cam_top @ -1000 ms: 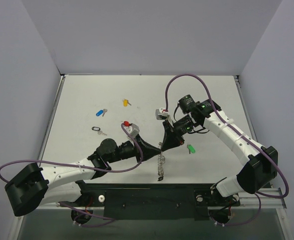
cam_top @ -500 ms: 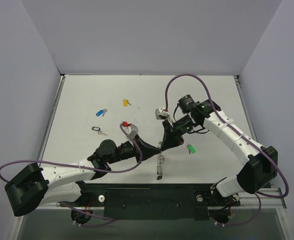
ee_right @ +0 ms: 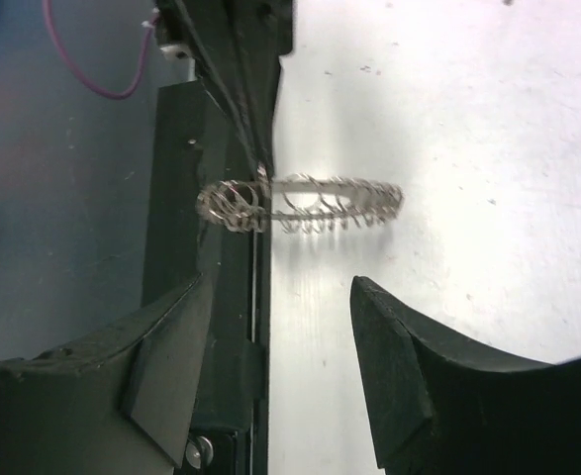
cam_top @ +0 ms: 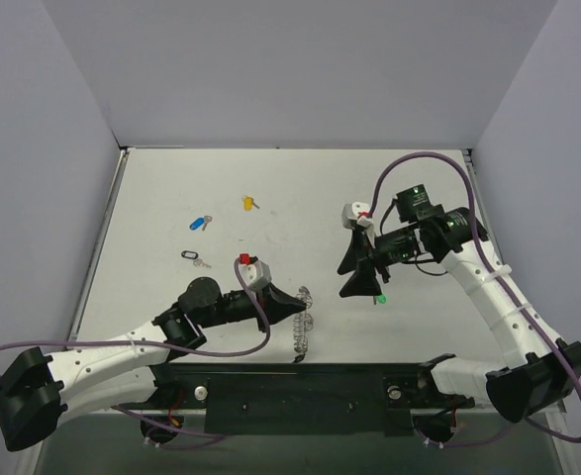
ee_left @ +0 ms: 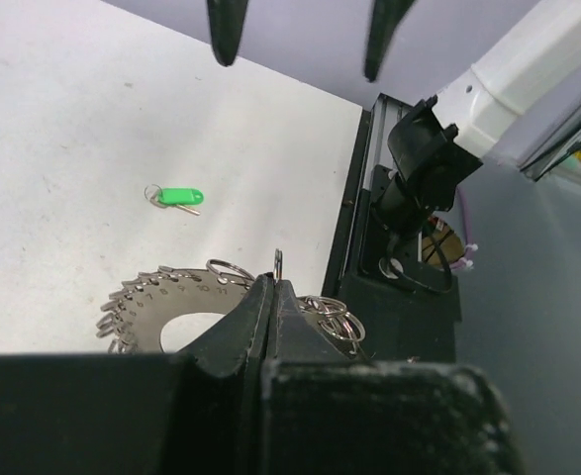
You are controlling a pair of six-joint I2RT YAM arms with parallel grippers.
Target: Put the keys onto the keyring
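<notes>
Keys (cam_top: 200, 223) dot white tabletop (cam_top: 161, 183); pale lavender walls (cam_top: 290, 69) enclose it.

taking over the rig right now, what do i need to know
Left gripper: shut on the rim of the keyring, holding it on edge near the front of the table.
Right gripper: open, empty, just by the green key, apart from the ring.
Keys: green key, blue key, yellow key and black key all lie loose on the table.
Done: ring gripped; no coloured key shows on it.
Left: pick up each key and thread it on.
</notes>
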